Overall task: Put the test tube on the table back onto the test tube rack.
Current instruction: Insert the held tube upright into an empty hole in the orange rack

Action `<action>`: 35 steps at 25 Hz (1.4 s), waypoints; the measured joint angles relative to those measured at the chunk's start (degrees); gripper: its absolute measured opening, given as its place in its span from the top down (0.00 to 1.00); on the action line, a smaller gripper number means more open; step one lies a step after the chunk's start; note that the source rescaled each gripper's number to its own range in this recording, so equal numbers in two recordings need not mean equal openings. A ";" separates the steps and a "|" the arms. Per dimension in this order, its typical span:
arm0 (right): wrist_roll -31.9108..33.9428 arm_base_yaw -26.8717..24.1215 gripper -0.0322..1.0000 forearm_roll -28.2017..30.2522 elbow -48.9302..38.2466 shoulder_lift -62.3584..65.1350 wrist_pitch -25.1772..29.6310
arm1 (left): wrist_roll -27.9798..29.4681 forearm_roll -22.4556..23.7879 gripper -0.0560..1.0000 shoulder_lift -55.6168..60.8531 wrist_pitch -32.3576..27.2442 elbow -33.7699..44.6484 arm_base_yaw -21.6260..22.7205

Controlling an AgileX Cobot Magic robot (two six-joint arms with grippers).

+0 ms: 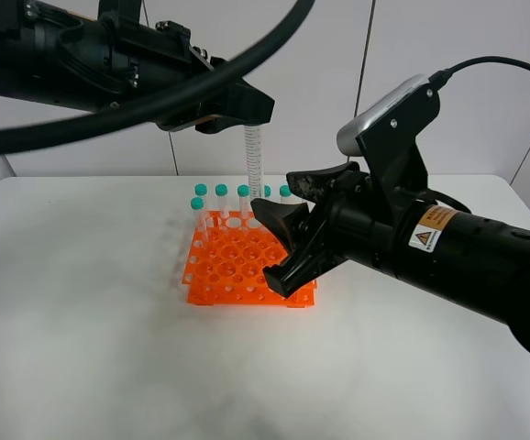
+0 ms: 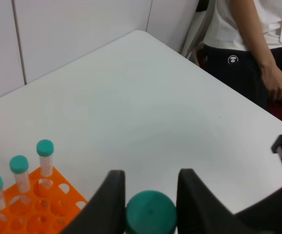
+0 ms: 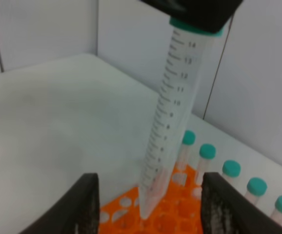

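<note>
My left gripper is shut on the teal cap of the test tube and holds it upright above the back rows of the orange test tube rack. Its tip is well above the holes. The left wrist view shows the cap between the fingers. The right wrist view shows the tube hanging over the rack. My right gripper is open over the rack's right side, empty.
Several other teal-capped tubes stand in the rack's back row and left side. The white table spreads around the rack. A person stands past the table's far corner in the left wrist view.
</note>
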State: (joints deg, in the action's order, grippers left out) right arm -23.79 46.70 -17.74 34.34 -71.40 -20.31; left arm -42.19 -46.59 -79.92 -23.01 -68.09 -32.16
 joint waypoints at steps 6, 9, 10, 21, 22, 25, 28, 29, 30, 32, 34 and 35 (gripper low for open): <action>-0.95 -6.04 0.00 -2.50 0.00 4.82 9.05 | 0.00 0.00 0.95 0.00 0.00 0.00 0.00; -0.95 -10.80 0.00 -2.56 0.00 7.49 13.28 | 0.00 0.00 0.95 0.00 0.00 0.00 0.00; -1.00 -12.54 0.00 -2.56 0.00 8.47 14.43 | 0.00 0.00 0.95 0.00 0.00 0.00 0.00; -1.07 -35.76 0.11 0.61 0.00 10.71 17.83 | 0.00 -0.06 0.95 0.00 0.00 0.00 0.00; -1.14 -38.32 0.11 0.99 0.00 10.71 17.83 | 0.00 -0.08 0.95 0.00 0.00 0.00 0.00; -1.19 -45.88 0.11 1.36 0.00 10.53 17.89 | 0.00 -0.13 0.95 0.00 -0.40 0.00 0.00; -1.19 -52.75 0.11 1.41 0.00 9.35 19.29 | 0.00 -0.13 0.95 0.00 -0.59 0.00 0.00; -1.19 -54.58 0.11 1.41 0.00 8.55 20.31 | 0.00 -0.13 0.95 0.00 -0.63 0.00 0.00; -0.94 -55.80 0.11 1.27 0.00 7.55 21.08 | 0.00 -0.13 0.95 0.00 -0.63 0.00 0.00; -0.25 -57.33 0.11 0.96 0.14 5.21 23.07 | 0.00 -0.13 0.95 0.00 -0.66 0.00 0.00; 0.20 -57.52 0.11 0.73 0.99 2.44 25.88 | 0.00 -0.13 0.95 0.00 -0.73 0.00 0.00; 0.25 -57.53 0.11 0.73 1.47 0.92 27.66 | 0.00 -0.13 0.95 0.00 -0.86 0.00 0.00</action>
State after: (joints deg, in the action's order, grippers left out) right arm -23.55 -10.83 -17.01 35.81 -70.48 7.34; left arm -42.19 -46.72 -79.92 -23.87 -68.09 -32.16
